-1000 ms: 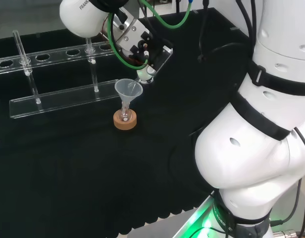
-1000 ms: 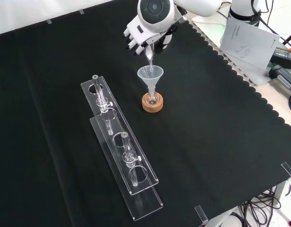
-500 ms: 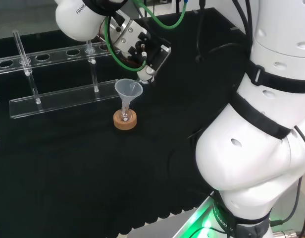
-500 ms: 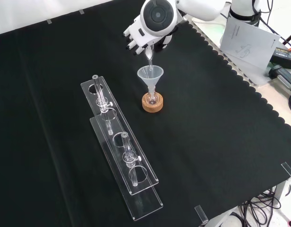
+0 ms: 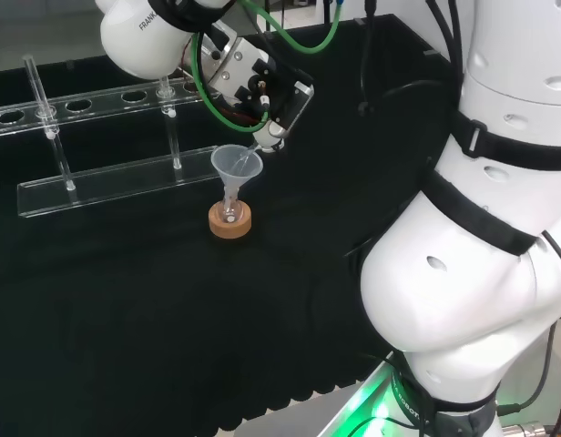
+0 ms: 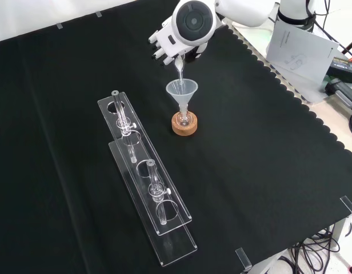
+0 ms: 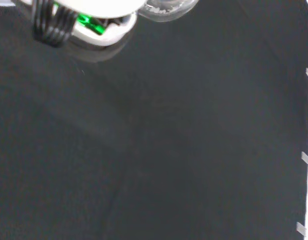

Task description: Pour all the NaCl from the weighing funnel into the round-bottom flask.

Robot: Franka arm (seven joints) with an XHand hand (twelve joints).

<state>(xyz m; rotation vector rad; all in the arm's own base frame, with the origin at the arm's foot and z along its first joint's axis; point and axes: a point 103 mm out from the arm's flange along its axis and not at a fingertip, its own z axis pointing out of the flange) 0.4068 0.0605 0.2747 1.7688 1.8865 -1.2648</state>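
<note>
Hand (image 6: 164, 45) tilted above funnel (image 6: 182, 89)

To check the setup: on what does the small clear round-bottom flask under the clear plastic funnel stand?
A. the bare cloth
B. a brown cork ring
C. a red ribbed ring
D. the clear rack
B: the flask sits in a brown cork ring.
</note>
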